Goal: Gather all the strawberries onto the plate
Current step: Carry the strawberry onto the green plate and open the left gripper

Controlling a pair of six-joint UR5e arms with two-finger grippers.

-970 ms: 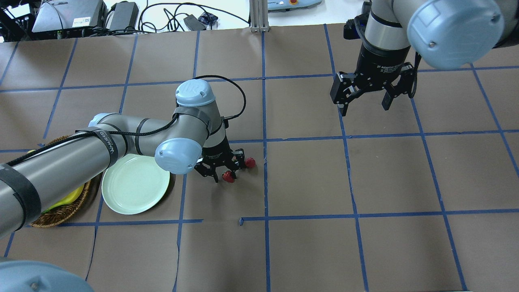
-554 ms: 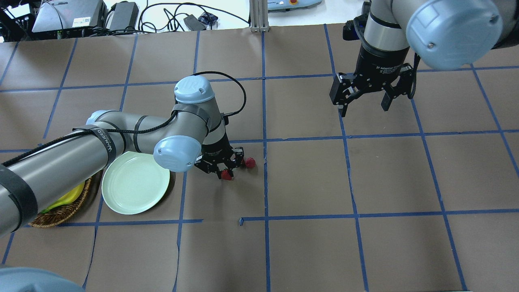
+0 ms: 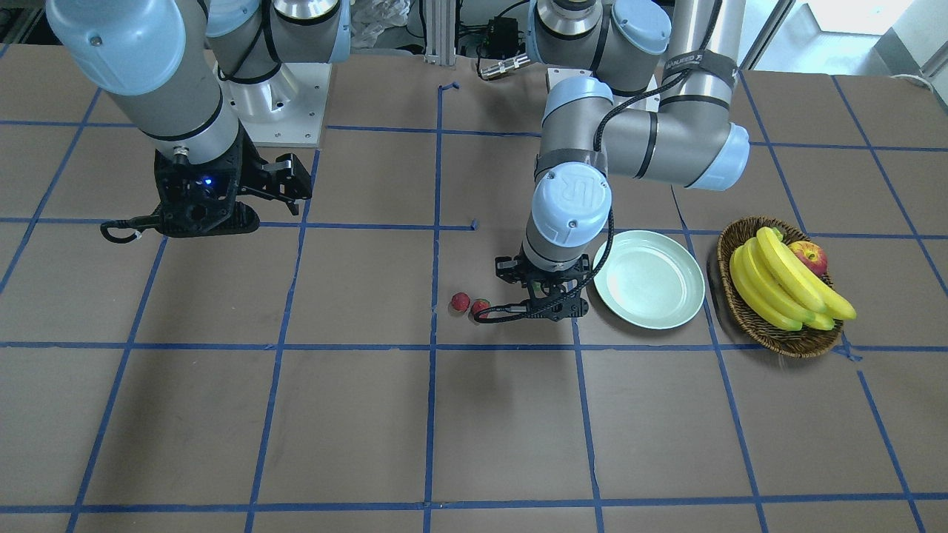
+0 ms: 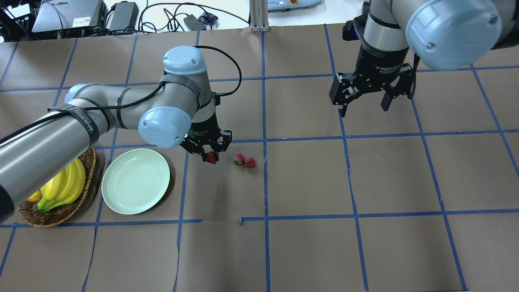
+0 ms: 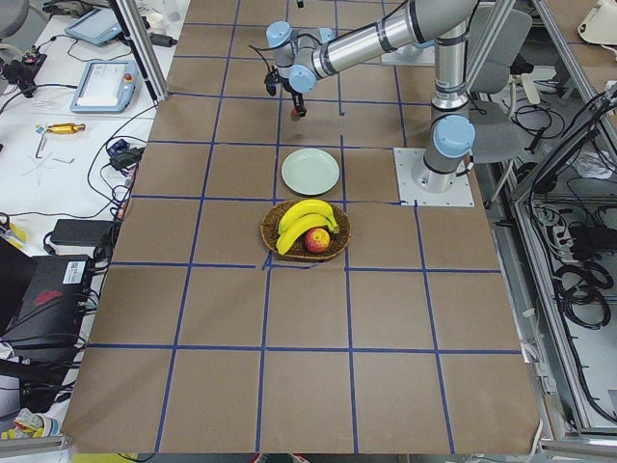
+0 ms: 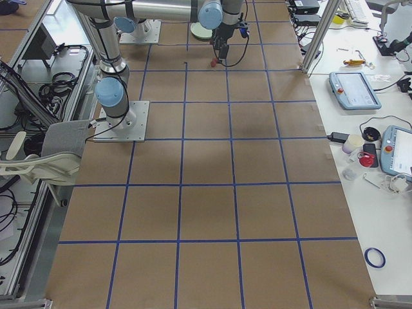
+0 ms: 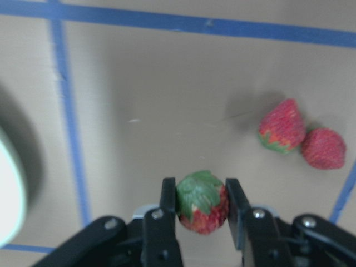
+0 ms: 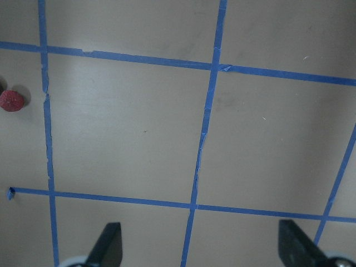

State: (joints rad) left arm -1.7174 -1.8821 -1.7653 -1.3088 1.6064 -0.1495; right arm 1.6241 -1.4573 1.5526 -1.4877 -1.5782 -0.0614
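Note:
My left gripper (image 4: 210, 154) is shut on one strawberry (image 7: 200, 194), held green cap up just above the table and a short way right of the plate (image 4: 136, 181). The pale mint plate has nothing in it; it also shows in the front view (image 3: 649, 289). Two more strawberries (image 4: 239, 159) (image 4: 250, 162) lie touching each other on the brown paper to the right of the held one, and the left wrist view shows them too (image 7: 281, 133) (image 7: 323, 148). My right gripper (image 4: 363, 106) hangs open and holding nothing over the far right of the table.
A brown wicker basket (image 4: 56, 217) with bananas (image 4: 61, 184) and an apple (image 3: 809, 257) stands left of the plate. Blue tape lines cross the brown paper. Cables and boxes lie beyond the table's far edge.
My left gripper has shut on a strawberry and carried it up and to the left, nearer the plate. The arm's shift has uncovered more of the basket and a second strawberry on the table. The right arm has barely moved.

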